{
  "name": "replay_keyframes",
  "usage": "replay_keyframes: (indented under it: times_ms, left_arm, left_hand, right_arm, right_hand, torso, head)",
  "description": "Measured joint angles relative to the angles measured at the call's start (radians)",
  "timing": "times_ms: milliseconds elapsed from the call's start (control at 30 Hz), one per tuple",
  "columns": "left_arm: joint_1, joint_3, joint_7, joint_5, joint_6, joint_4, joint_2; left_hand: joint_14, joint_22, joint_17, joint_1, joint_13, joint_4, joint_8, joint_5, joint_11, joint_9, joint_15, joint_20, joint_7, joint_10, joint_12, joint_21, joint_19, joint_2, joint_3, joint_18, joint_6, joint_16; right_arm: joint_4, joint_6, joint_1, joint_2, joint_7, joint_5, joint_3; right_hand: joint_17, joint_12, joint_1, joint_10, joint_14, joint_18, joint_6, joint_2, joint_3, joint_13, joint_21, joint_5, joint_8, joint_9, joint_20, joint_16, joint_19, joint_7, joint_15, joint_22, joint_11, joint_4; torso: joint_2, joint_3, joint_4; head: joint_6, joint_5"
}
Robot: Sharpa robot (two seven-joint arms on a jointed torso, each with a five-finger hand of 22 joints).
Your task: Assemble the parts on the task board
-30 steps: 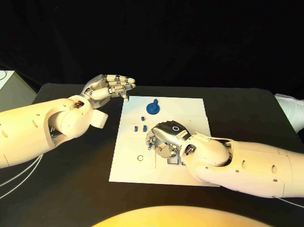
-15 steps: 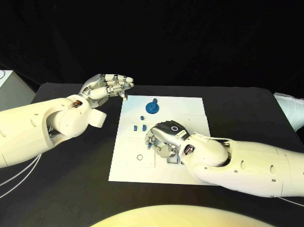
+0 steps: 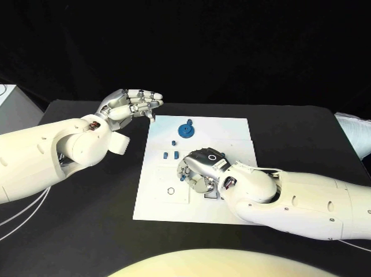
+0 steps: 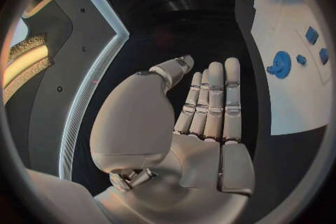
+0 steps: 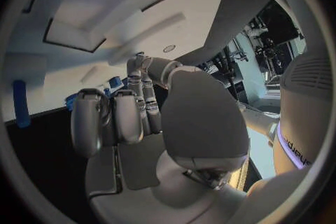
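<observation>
The white task board lies mid-table. On its far part sit a blue gear, a tiny blue piece and two small blue blocks. My right hand is low over the board's middle, fingers curled down toward it. In the right wrist view its fingers curl beside a blue bit; whether they hold it is hidden. My left hand hovers off the board's far left corner, fingers straight and together, palm empty. The gear also shows in the left wrist view.
A thin ring lies on the board's near left part, with small slots beside my right wrist. A white box stands at the table's far left and a white cushion at its right edge.
My right hand has barely moved over the board's middle. The left hand has barely shifted. The blue parts lie where they were.
</observation>
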Motion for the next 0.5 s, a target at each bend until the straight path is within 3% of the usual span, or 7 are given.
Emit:
replay_keyframes:
  times_ms: [400,500]
  left_arm:
    - [0.0,0.0,0.0,0.0,0.0,0.0,0.0]
    - [0.0,0.0,-0.001,0.001,0.0,0.0,0.0]
  left_hand:
    - [0.0,0.0,-0.001,0.0,-0.001,0.0,0.0,0.0,0.002,0.0,0.0,0.0,0.0,-0.005,0.0,0.0,0.0,0.0,0.0,0.0,0.0,0.0]
    - [0.0,0.0,-0.001,0.0,-0.001,0.0,0.0,0.0,0.002,0.0,0.0,0.0,0.0,-0.005,0.0,0.0,0.0,0.0,0.0,0.0,0.0,0.0]
  right_arm:
    - [-0.004,0.016,0.001,0.008,-0.007,-0.016,0.001]
    - [-0.01,0.017,0.001,0.013,-0.004,-0.015,-0.002]
  right_hand:
    - [-0.011,-0.001,0.0,0.0,0.0,0.0,0.0,0.0,0.0,0.001,-0.011,0.005,-0.002,0.0,0.0,-0.005,0.0,0.0,0.0,0.0,0.0,0.0]
    - [-0.02,-0.007,-0.016,0.003,0.001,0.0,-0.014,-0.016,-0.013,0.003,-0.024,0.015,-0.008,0.001,0.0,-0.006,0.0,0.013,0.001,0.0,-0.011,0.004]
  torso:
    - [0.0,0.0,0.0]
    - [0.0,0.0,0.0]
  head:
    - [-0.002,0.0]
    - [-0.001,0.0]
